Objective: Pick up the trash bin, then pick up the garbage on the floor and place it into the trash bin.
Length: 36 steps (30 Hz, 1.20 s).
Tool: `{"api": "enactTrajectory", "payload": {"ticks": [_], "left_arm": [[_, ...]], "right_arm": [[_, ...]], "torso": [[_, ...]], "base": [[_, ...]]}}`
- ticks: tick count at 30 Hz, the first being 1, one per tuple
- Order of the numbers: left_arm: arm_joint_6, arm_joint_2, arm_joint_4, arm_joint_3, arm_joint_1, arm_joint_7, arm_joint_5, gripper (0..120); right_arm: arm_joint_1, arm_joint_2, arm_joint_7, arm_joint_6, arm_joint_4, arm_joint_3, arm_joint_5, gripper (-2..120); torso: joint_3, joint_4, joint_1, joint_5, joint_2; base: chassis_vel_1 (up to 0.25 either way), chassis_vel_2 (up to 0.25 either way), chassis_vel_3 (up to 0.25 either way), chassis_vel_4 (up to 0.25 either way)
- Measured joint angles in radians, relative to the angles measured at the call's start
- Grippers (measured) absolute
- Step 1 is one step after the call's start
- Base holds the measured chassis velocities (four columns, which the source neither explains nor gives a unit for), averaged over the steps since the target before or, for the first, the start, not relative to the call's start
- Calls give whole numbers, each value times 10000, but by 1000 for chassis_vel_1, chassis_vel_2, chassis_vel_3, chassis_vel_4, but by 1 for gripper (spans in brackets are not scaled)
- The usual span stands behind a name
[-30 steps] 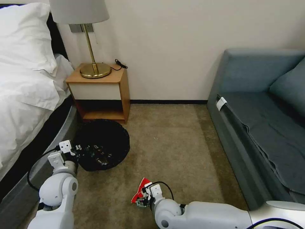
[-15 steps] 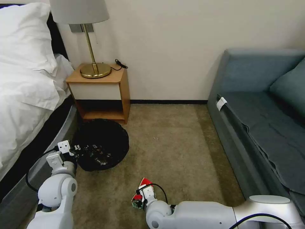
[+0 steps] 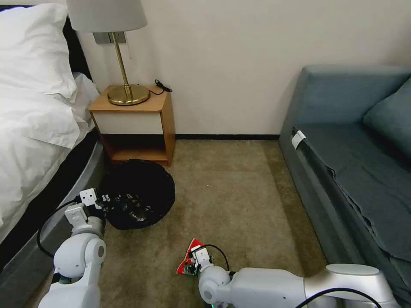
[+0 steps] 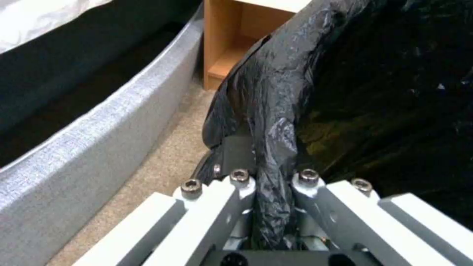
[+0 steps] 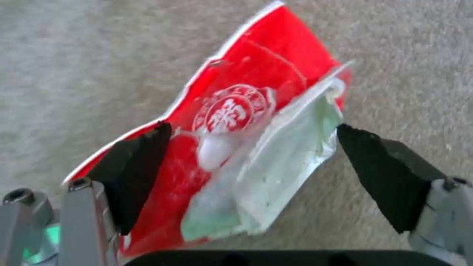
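Observation:
The trash bin (image 3: 139,192), lined with a crinkled black bag, stands on the carpet in front of the bedside table. My left gripper (image 3: 99,202) is at its near-left rim, shut on a fold of the black bag (image 4: 271,122). A piece of garbage, a red-and-white wrapper (image 3: 188,256), lies on the carpet in the near middle. My right gripper (image 3: 192,266) is down over it and open. In the right wrist view the wrapper (image 5: 246,140) lies between the two black fingers (image 5: 138,166), which stand apart on either side of it.
A bed with white linen (image 3: 34,128) runs along the left, its grey base close beside my left arm. A wooden bedside table (image 3: 137,124) with a brass lamp (image 3: 126,94) is behind the bin. A blue-grey sofa (image 3: 355,162) fills the right. Open carpet (image 3: 239,192) lies between.
My right arm has swung left and its gripper has settled lower around the wrapper. The left gripper and the bin have barely moved.

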Motion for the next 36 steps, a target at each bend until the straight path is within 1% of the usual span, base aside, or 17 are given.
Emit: {"api": "enactTrajectory", "payload": {"ticks": [3, 8, 11, 12, 13, 15, 16, 19, 20, 21, 23, 26, 27, 29, 30, 32, 36], "left_arm": [[-8, 0, 0, 0, 14, 3, 2, 3], [-9, 4, 0, 0, 20, 3, 9, 3], [-15, 7, 12, 0, 20, 6, 22, 3], [-15, 7, 12, 0, 20, 6, 22, 3], [-20, 8, 22, 0, 19, 7, 26, 3], [-29, 21, 34, 0, 17, 8, 33, 3], [-29, 21, 34, 0, 17, 8, 33, 3], [-33, 35, 38, -7, 13, 9, 36, 3], [-33, 35, 38, -7, 13, 9, 36, 3], [-35, 40, 43, -7, 11, 9, 39, 3], [-39, 42, 60, -8, 8, 10, 39, 3], [-44, 48, 74, -8, 7, 10, 42, 3], [-47, 57, 84, -7, 0, 11, 47, 3], [-48, 64, 93, -7, -8, 10, 47, 3], [-48, 64, 93, -7, -8, 10, 47, 3], [-48, 67, 94, -6, -10, 11, 47, 3], [-47, 71, 94, -6, -8, 12, 43, 3]], "right_arm": [[16, 41, -218, 73, -474, -22, -165, 88], [-20, 25, -332, 105, -653, -25, -250, 83], [-43, -102, -377, 131, -530, -24, -315, 72], [-43, -102, -377, 131, -530, -24, -315, 72], [-45, -173, -393, 136, -438, -24, -330, 68], [-45, -285, -403, 163, -315, -25, -383, 57], [-45, -285, -403, 163, -315, -25, -383, 57], [-33, -396, -403, 198, -206, -20, -439, 44], [-33, -396, -403, 198, -206, -20, -439, 44], [-19, -467, -402, 219, -144, -15, -469, 36], [-18, -525, -398, 247, -78, -15, -518, 28], [-17, -570, -379, 274, 9, -15, -551, 23], [7, -649, -346, 292, 179, -11, -562, 13], [51, -751, -296, 309, 357, 12, -563, 6], [51, -751, -296, 309, 357, 12, -563, 6], [116, -903, -197, 334, 543, 73, -563, 0], [181, -1148, -66, 361, 805, 226, -563, 0]], "torso": [[0, 0, 0, 0, 0], [0, 0, 0, 2, 0], [0, 0, 0, 2, 0], [0, 0, 0, 2, 0], [0, 0, 0, 2, 0], [0, 0, 0, 0, 0], [0, 0, 0, 0, 0], [0, 0, 0, 0, 0], [0, 0, 0, 0, 0], [0, -1, 0, 0, 0], [0, -1, 0, 0, 0], [0, -1, 0, -1, 0], [0, -1, 0, 0, 0], [0, -1, 0, 0, 0], [0, -1, 0, 0, 0], [0, -1, 0, 0, 0], [0, -1, 0, 1, 0]], "base": [[0, 0, 0, 0], [0, 0, 0, 0], [0, 0, 0, 0], [0, 0, 0, 0], [0, 0, 0, 0], [0, 0, 0, 0], [0, 0, 0, 0], [0, 0, 0, 0], [0, 0, 0, 0], [0, 0, 0, 0], [0, 0, 0, 0], [0, 0, 0, 0], [0, 0, 0, 0], [0, 0, 0, 0], [0, 0, 0, 0], [0, 0, 0, 0], [0, 0, 0, 0]]}}
